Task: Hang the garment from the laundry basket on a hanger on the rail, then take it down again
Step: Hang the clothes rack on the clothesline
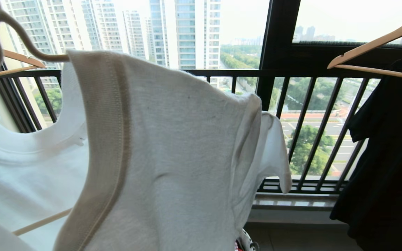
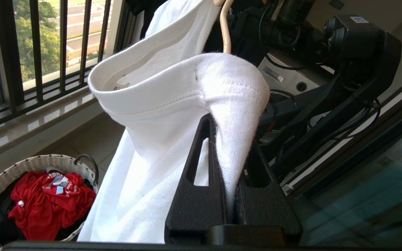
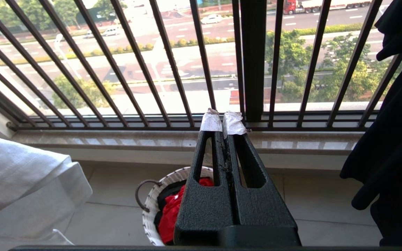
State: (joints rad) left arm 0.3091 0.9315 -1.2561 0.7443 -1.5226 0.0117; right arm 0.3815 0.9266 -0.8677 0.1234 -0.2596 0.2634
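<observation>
My left gripper (image 2: 227, 153) is clamped tight on the ribbed collar of the garment (image 1: 173, 164), the fold of white cloth squeezed between both fingers. I hold it at the neckline because that is where the hanger (image 1: 2, 38) goes in: its cream hook curves up above the collar and 1 thin arm shows through the neck opening below. From the head camera the T-shirt fills most of the frame, so it is lifted well above the laundry basket (image 2: 30, 165), which sits on the floor beneath it and holds only red and dark clothes. I read that as the shirt already threaded on its hanger and being carried up; the rail itself is not in any view, so I cannot say how close the hook is to it.

My right gripper (image 3: 223, 122) is pressed shut on nothing, its taped tips touching, hanging in front of the window railing (image 3: 253, 59) above the basket. It looks parked there to stay clear of the cloth.

2 wooden hangers (image 1: 375, 48) flank the shirt, the right one carrying a black garment (image 1: 386, 157). Steering the hook between them without snagging a sleeve is my main worry.
</observation>
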